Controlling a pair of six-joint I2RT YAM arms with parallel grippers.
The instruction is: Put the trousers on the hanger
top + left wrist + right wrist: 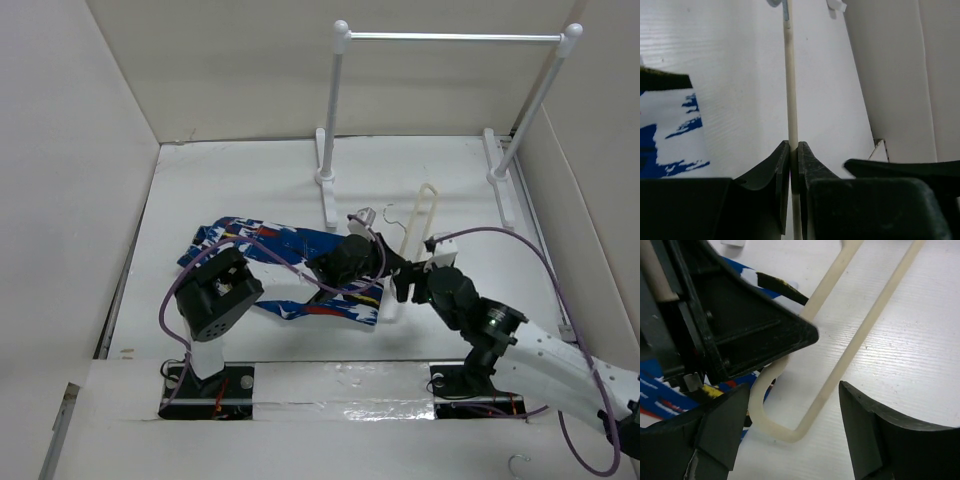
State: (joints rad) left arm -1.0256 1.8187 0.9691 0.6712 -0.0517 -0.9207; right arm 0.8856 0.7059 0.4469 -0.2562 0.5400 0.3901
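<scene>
Trousers: spread flat on the desk, to the left of both pincers. They are not on the hanger. The blue patterned edge reaches just beside the left pincer's body.
Hanger: thin and cream, it runs away from the pincers toward the far side of the desk. Its rounded near corner sits just beside the trouser edge. Whether that corner rests on the desk or is slightly raised, I cannot tell.
Left pincer: pinched narrow on one slim bar of the hanger. The bar runs straight ahead from between its fingers.
Right pincer: spread wide and holding nothing. The hanger's rounded corner lies between its two fingers, and neither finger is seen touching it.
Pincers together: close. The left pincer's body is just ahead and left of the right pincer's fingers.
Garment rail: white posts, upright, well beyond both pincers.
</scene>
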